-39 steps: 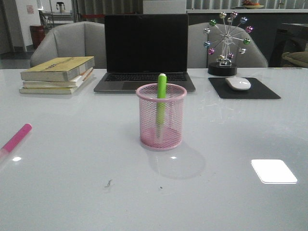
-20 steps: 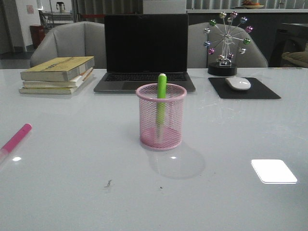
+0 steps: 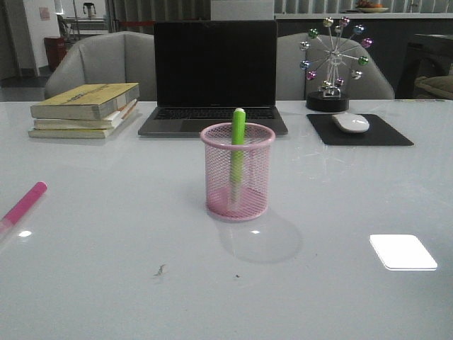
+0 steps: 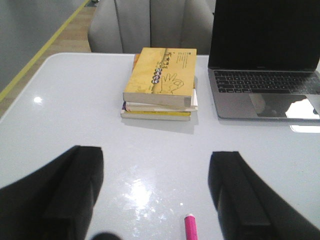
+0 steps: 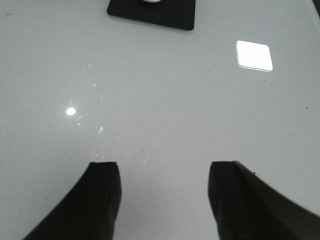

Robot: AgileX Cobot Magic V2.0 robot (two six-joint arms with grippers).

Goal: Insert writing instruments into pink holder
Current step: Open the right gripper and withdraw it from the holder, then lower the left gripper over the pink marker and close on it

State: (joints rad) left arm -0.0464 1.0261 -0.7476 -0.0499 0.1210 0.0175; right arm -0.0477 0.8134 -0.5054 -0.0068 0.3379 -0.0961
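Front view: bright green marker (image 3: 238, 145) stands in the pink wire-mesh cup (image 3: 237, 171) mid-frame, magenta marker (image 3: 23, 205) lies at the left edge — no arms visible. Wrist views show the left gripper (image 4: 156, 192) partly open over the magenta tip, and the right gripper (image 5: 164, 200) open, empty, above bare table.

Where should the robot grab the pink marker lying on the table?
Probably around the middle of the pink marker, coming straight down from above. It lies flat on the table at the robot's left, so only its long sides can be pinched. The open left gripper is already above its tip.
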